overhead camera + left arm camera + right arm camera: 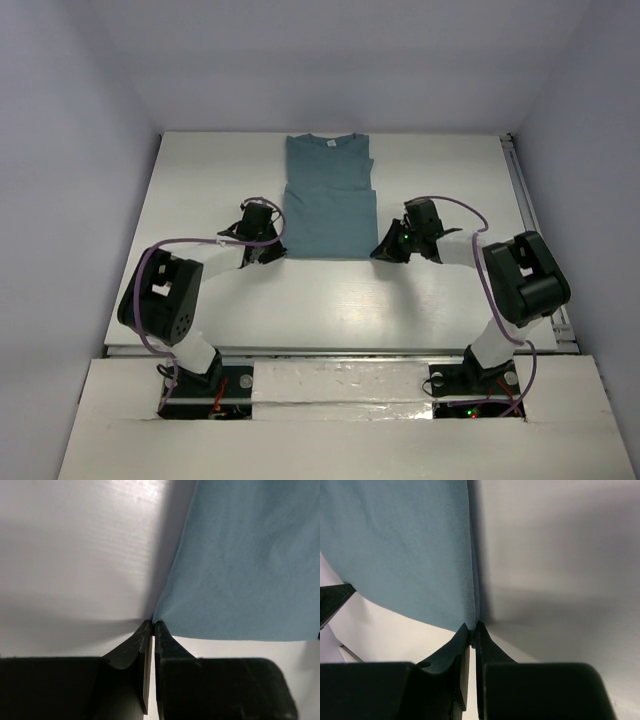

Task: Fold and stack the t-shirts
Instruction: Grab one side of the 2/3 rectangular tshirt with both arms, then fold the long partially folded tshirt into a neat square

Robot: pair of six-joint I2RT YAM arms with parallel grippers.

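The left gripper [279, 254] and right gripper [379, 254] are pinching the teal t-shirt's [328, 200] near hem corners, its long axis running away toward the far side.

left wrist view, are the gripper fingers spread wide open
No, the left gripper has its fingers pressed together, pinching the near corner of the teal t-shirt.

A robotics lab cell: plain white walls [80, 110] enclose a white table [330, 300] with two arms [160, 300].
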